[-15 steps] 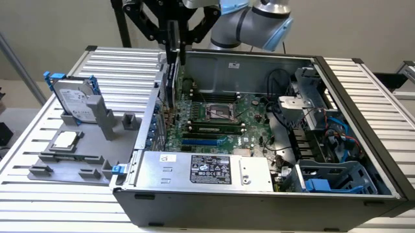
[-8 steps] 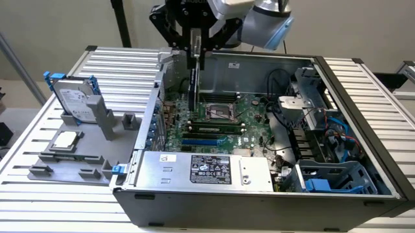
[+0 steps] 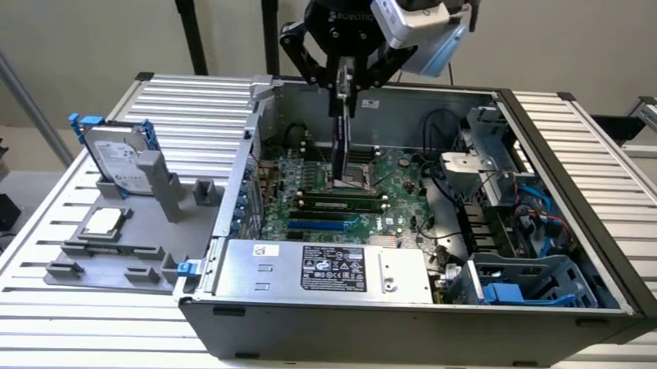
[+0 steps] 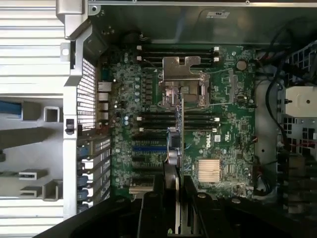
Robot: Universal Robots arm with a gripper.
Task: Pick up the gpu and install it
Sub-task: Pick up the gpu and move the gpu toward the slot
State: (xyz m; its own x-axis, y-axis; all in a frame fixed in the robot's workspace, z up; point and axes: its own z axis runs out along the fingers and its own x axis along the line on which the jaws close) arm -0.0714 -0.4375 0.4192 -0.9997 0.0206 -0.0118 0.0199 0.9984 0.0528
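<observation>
The gpu point(image 3: 339, 146) is seen as a thin, matt black card, and the pincer point(image 3: 345, 96) is finished in dull black. The desk point(image 3: 185, 100) is built of ribbed, pale metal slats. Smooth grey sheet metal is used for the computer case point(image 3: 411, 330). The motherboard point(image 3: 395, 165) is coated in a slightly glossy green. The hard drive point(image 3: 115, 157) is cased in shiny silver metal with blue plastic rails, and the holder point(image 3: 134, 246) is moulded in matt grey plastic.

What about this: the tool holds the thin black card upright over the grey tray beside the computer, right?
No. The tool holds the gpu upright over the motherboard inside the open case, not over the grey tray; the exterior view shows it.
</observation>
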